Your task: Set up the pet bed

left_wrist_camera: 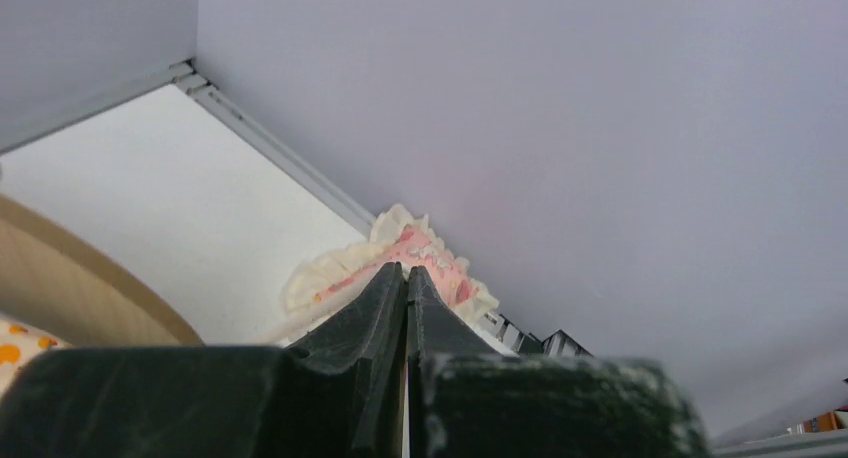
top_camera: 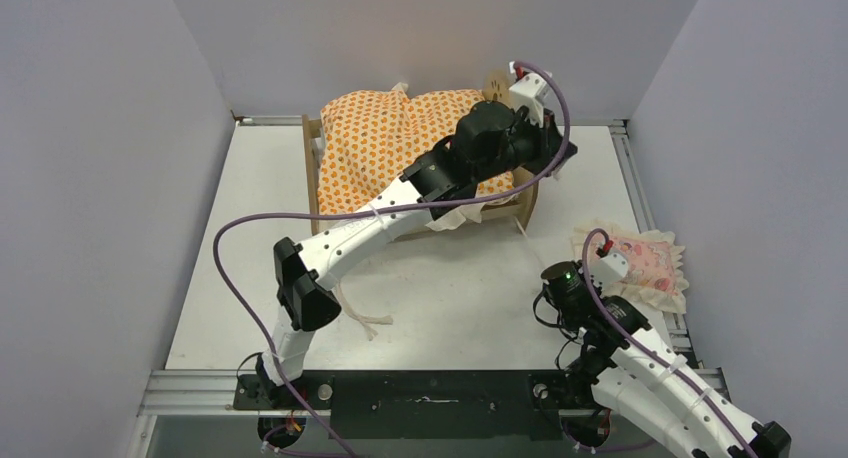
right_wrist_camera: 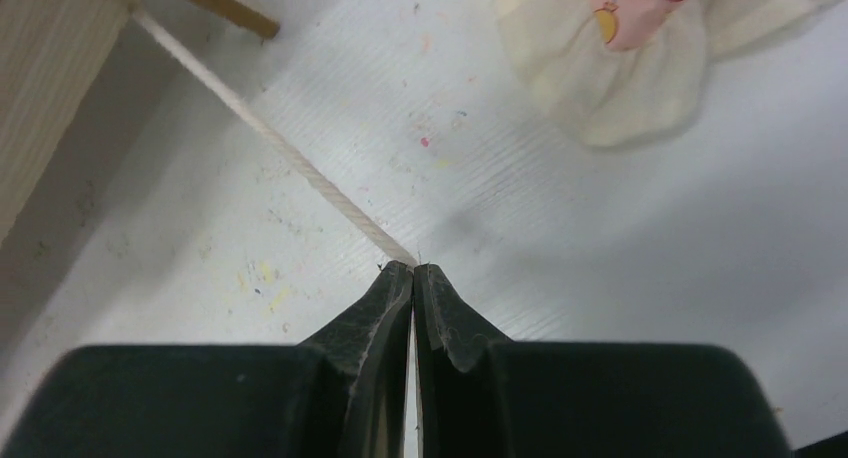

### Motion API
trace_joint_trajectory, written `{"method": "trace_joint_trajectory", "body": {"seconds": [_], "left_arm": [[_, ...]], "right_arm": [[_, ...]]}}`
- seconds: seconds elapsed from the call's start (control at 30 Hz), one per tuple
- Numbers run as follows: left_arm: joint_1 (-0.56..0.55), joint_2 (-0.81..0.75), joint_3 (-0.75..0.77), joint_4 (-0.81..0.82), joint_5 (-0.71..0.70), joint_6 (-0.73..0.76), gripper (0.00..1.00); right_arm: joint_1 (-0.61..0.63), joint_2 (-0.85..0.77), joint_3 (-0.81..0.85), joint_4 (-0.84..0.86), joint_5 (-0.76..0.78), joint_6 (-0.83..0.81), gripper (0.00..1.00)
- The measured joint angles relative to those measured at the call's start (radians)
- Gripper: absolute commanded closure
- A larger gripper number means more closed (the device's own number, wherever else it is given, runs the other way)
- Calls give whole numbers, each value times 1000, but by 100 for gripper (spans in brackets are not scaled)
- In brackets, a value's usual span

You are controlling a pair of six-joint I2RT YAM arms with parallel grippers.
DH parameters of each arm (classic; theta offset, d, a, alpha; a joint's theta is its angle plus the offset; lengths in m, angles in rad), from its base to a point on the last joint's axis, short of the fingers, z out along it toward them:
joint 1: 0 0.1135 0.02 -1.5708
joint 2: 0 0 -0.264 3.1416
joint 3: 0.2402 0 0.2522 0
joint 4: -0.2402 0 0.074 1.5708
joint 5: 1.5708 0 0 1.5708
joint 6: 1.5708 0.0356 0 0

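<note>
Top external, pet bed [top_camera: 497, 215] crosswise, headboard [top_camera: 495, 82] right, left end effector [left_wrist_camera: 407, 270] closed, right end effector [right_wrist_camera: 413, 268] pinching cord [right_wrist_camera: 280, 148]

Straight ahead of the left gripper [left_wrist_camera: 407, 270], just past its tips, I see the pink frilled pillow [left_wrist_camera: 435, 258] lying on the white worktop [left_wrist_camera: 180, 198]. The orange-patterned mattress [top_camera: 380, 148] lies rumpled behind and to the left of that gripper. From the tips of the right gripper [right_wrist_camera: 413, 266] a white cord [right_wrist_camera: 270, 143] runs ahead and to the left across the worktop. The pillow sits ahead to its right.
</note>
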Motion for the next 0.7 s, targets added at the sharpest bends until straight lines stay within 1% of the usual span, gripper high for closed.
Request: {"method": "trace_joint_trajectory", "body": {"seconds": [0.1, 0.13, 0.23, 0.3, 0.37, 0.57, 0.7], "left_arm": [[5, 70, 163, -49, 15, 7, 100], [5, 88, 195, -62, 18, 9, 100], [5, 108, 206, -94, 29, 11, 100], [5, 107, 163, -100, 35, 12, 100], [5, 89, 61, -69, 39, 7, 100], [5, -13, -403, 20, 45, -49, 100], [4, -104, -686, 103, 39, -96, 100]], "right_arm": [[0, -15, 28, -55, 56, 69, 95], [0, -27, 44, -80, 83, 100, 95], [0, -63, 76, -126, 138, 145, 95], [0, -94, 86, -146, 159, 146, 95], [0, -108, 87, -146, 159, 129, 95], [0, -106, 87, -103, 70, 17, 95], [0, -66, 87, -93, 0, -32, 95]]}}
